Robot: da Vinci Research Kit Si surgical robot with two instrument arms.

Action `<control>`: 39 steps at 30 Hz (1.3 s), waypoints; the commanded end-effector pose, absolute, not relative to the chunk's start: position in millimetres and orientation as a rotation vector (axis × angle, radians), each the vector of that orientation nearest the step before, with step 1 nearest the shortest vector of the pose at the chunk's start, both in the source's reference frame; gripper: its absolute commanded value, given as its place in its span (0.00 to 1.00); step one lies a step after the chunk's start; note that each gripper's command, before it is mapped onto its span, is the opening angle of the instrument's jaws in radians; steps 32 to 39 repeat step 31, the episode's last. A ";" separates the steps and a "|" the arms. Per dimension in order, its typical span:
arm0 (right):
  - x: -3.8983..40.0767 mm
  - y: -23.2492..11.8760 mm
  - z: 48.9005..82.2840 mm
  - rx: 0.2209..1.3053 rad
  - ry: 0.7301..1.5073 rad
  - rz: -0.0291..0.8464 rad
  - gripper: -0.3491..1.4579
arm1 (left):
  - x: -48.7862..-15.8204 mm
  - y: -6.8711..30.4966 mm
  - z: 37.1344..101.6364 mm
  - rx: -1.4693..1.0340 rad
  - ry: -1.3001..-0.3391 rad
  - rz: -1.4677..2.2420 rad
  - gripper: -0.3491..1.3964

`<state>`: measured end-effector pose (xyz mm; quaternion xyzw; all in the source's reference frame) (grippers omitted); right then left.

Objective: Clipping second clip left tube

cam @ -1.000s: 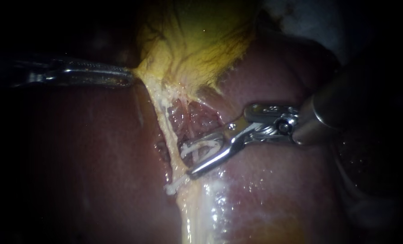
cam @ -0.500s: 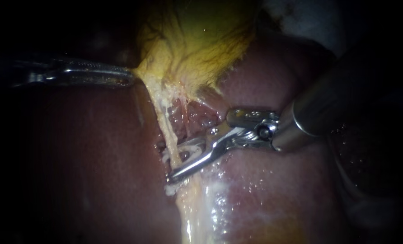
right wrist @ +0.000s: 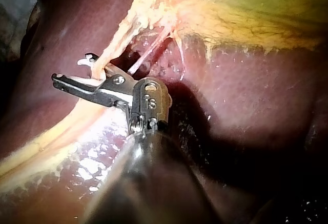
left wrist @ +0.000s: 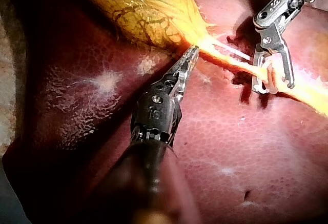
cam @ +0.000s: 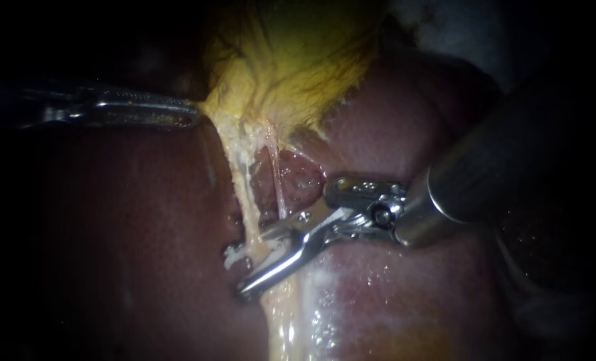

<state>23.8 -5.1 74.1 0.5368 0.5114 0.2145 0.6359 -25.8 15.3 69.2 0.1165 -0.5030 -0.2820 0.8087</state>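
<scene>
The yellow-green gallbladder [cam: 298, 60] lies on the dark red liver [cam: 131, 220]. From its neck a pale left tube [cam: 244, 194] runs down, with a thinner pink strand [cam: 278, 187] to its right. My left instrument [cam: 188, 115] is shut on the gallbladder's edge, pulling it left; the left wrist view shows the same grip [left wrist: 192, 55]. My right instrument [cam: 251, 262] stands open astride the left tube, with a white clip [cam: 231, 256] held open in its jaws. The right wrist view shows the tube [right wrist: 110, 55] passing between those jaws [right wrist: 72, 67].
Wet, glistening pale tissue [cam: 291, 321] continues below the right instrument's jaws. The right instrument's thick shaft [cam: 485, 174] crosses the liver from the upper right. Liver surface [left wrist: 246, 147] surrounds both instruments.
My right instrument has advanced to the left and slightly down, so its open jaws and clip now reach across the left tube. The left instrument has held still.
</scene>
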 end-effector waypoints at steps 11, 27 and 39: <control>23.9 -4.0 73.5 1.261 1.139 0.530 0.08 | -25.8 15.4 69.2 0.250 -1.076 -0.602 0.00; 23.4 -4.0 74.3 1.261 1.073 0.549 0.00 | -25.8 15.4 69.2 0.250 -1.076 -0.602 0.00; 23.4 -4.0 74.5 1.261 1.073 0.549 0.00 | -25.8 15.4 69.2 0.250 -1.076 -0.602 0.00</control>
